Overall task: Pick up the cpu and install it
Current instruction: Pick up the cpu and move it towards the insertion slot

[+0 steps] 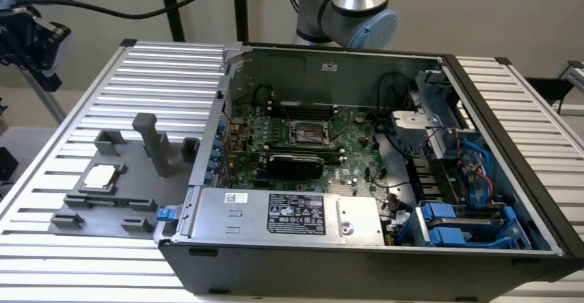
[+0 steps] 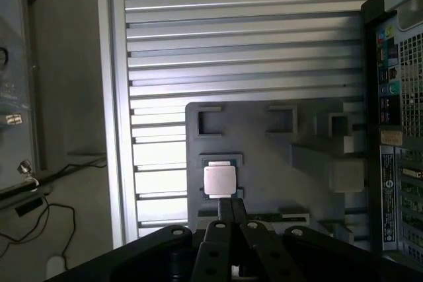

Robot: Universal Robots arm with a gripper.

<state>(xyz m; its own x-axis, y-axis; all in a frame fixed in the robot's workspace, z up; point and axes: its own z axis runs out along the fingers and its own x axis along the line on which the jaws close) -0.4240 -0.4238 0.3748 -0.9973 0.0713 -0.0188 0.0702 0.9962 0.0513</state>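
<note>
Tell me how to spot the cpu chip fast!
Find the big open computer case; on the exterior view's left of it, a flat grey fixture plate lies on the ribbed metal table. On that plate sits the cpu, a small flat square. Its silver-white top stands out among the dull grey blocks.

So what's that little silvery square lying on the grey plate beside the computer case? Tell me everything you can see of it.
That is the cpu, a small flat square chip with a pale silver-white, metal-looking top. It lies flat, top up, seated in a shallow square frame on the grey plate, to the exterior view's left of the open computer case. Only that frame touches it.
</note>
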